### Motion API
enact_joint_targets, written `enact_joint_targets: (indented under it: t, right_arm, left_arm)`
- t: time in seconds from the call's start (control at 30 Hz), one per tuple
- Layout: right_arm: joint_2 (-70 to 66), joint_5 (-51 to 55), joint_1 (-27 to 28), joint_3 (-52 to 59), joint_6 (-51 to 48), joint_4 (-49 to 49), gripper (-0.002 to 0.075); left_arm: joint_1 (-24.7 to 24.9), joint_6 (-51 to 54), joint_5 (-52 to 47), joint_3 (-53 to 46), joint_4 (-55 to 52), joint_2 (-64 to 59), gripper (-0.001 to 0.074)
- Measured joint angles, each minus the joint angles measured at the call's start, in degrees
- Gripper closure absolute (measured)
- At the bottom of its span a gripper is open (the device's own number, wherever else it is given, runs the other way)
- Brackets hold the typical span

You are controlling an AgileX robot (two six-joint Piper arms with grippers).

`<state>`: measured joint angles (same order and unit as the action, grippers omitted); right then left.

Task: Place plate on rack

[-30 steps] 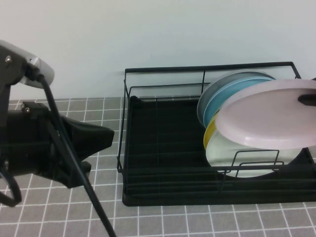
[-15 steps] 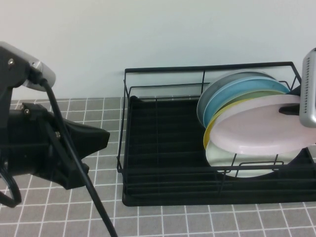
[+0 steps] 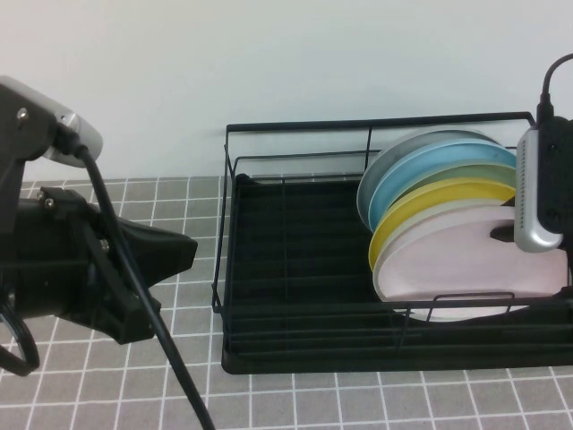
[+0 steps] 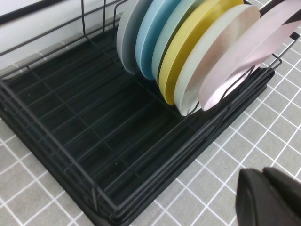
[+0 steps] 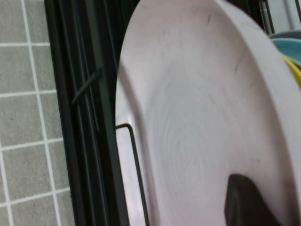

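The pale pink plate (image 3: 448, 255) stands tilted at the front of the plate row in the black wire rack (image 3: 376, 123), leaning on the off-white plate (image 4: 211, 52). My right gripper (image 3: 506, 235) is at the rack's right end and is shut on the pink plate's right rim. One black finger (image 5: 247, 202) lies on the plate's face (image 5: 197, 117). My left gripper (image 3: 179, 251) hovers over the tiled table left of the rack, shut and empty. It also shows in the left wrist view (image 4: 270, 197), as does the pink plate (image 4: 244, 61).
Behind the pink plate stand a yellow plate (image 3: 430, 202), a pale green plate (image 3: 461, 176), a blue plate (image 3: 439, 161) and a grey plate (image 3: 394, 157). The left half of the rack's slatted tray (image 3: 286, 260) holds nothing. A white wall stands close behind the rack.
My right gripper has lowered the pink plate from above the rack down into the front of the plate row, and the plate has tipped more upright. The left arm has not moved.
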<state>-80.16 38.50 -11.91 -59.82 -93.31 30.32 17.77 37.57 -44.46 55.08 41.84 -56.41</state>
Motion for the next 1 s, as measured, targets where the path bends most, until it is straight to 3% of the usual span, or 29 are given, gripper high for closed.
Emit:
enact_joint_targets:
  t: [0.07, 0.3, 0.67, 0.77, 0.83, 0.93, 1.0]
  right_arm:
    - [0.0, -0.12, 0.0, 0.0, 0.14, 0.0, 0.0578]
    - [0.0, -1.19, 0.0, 0.0, 1.34, 0.0, 0.037]
    - [7.98, -1.19, 0.0, 0.0, 6.23, 2.83, 0.0356]
    - [13.75, -1.19, 0.0, 0.0, 15.62, 2.83, 0.0391]
    - [17.51, -1.08, 0.0, 0.0, 21.17, 2.56, 0.0465]
    - [23.22, 0.55, 0.0, 0.0, 26.3, 2.01, 0.0639]
    - [27.19, 2.68, 0.0, 0.0, 29.56, 2.01, 0.0687]
  left_arm:
    - [0.0, 0.0, 0.0, 0.0, -0.05, 0.0, 0.0736]
    - [0.0, 0.0, -0.05, 0.0, -0.29, 0.0, 0.0736]
    - [0.0, 0.0, -1.44, 0.0, -0.94, 0.0, 0.0736]
    - [0.0, 0.0, -2.24, 0.0, -0.94, 0.0, 0.0736]
    - [0.0, 0.0, -2.97, 0.0, -0.94, 0.0, 0.0736]
    - [0.0, 0.13, -4.11, 0.0, -0.94, 0.0, 0.0736]
    - [0.0, 0.77, -5.33, 0.0, -0.94, 0.46, 0.0736]
